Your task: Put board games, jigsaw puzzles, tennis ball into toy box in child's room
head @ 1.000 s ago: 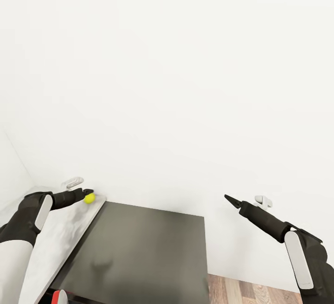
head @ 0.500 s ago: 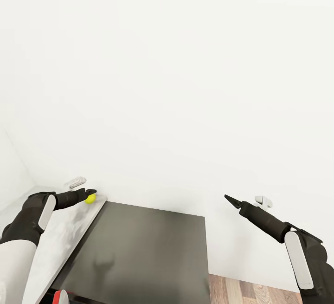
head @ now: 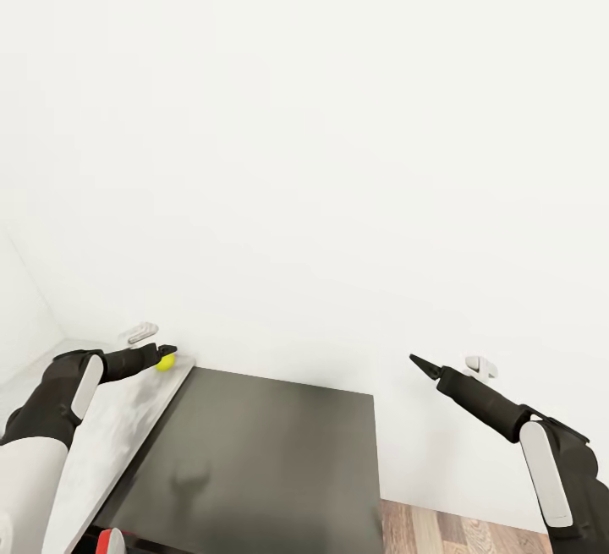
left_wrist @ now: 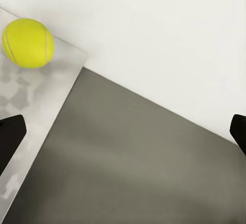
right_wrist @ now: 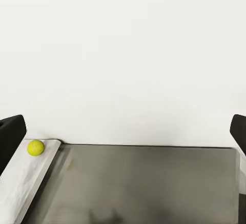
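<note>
A plain white wall point(head: 321, 131) takes up most of the head view. Below it stands the bench point(head: 114, 427), whose pale grey marbled top runs along the robot's left, with a lower dark grey section point(head: 262, 461) beside it reaching toward the wall. A strip of wooden floor point(head: 457, 529) shows past the dark section's right edge.

The left arm point(head: 51, 406) reaches over the pale top, its gripper point(head: 167, 352) just beside the tennis ball point(head: 165, 361). In the left wrist view the ball point(left_wrist: 27, 43) rests on the pale top close to its far corner, near the wall, and the gripper's two dark fingertips point(left_wrist: 10, 137) stand wide apart at the picture's edges, released and holding nothing. The ball lies off to one side of the gap between them.

The right arm point(head: 541, 452) is held out over the floor side, its gripper point(head: 420, 363) pointing toward the wall. In the right wrist view its fingertips point(right_wrist: 11, 131) are likewise spread wide, released and empty, and the ball point(right_wrist: 35, 147) shows small at the pale top's far end.
</note>
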